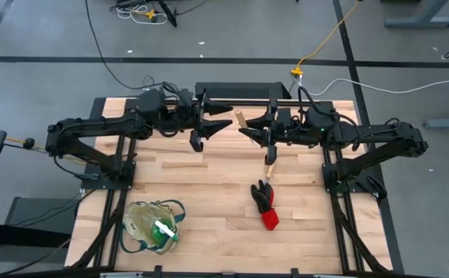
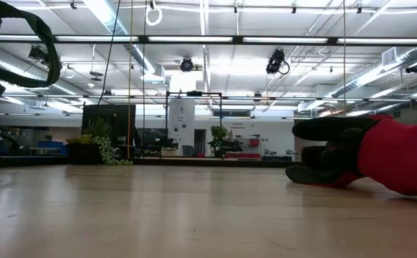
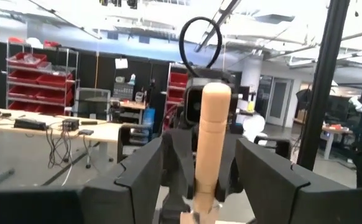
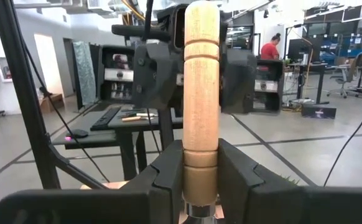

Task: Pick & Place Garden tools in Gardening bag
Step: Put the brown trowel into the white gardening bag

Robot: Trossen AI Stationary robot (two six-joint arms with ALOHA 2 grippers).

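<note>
Raised over the far middle of the wooden table point(image 1: 209, 185), tips facing each other: both dark arms.

Clenched in the right gripper point(image 4: 201, 168): a wooden-handled hand tool point(image 4: 201, 81), gripped at the lower part of its light round handle, with the free handle end pointing up. In the high view, same right gripper point(image 1: 259, 130) right of centre, handle end point(image 1: 241, 120) sticking out to the left of it.

Left gripper point(image 3: 196, 168) released, fingers point(image 3: 140, 171) partly open on both sides of that handle end, with a gap visible on each side; no touch to be seen. In the high view, left gripper point(image 1: 213, 125) just left of the handle end.

Below the right gripper, toward the near side: another slim wooden piece point(image 1: 270, 166). Cannot tell if part of the held tool or a separate tool on the table.

Just near of it, flat on the table: the black-and-red glove bundle point(image 1: 265, 207), black part far, red part near; also large at the right of the low view point(image 2: 380, 158).

At the near left corner: the gardening bag point(image 1: 136, 212), beige with dark green trim, mouth open upward. Inside it: a translucent green item with a white part point(image 1: 163, 232).
</note>
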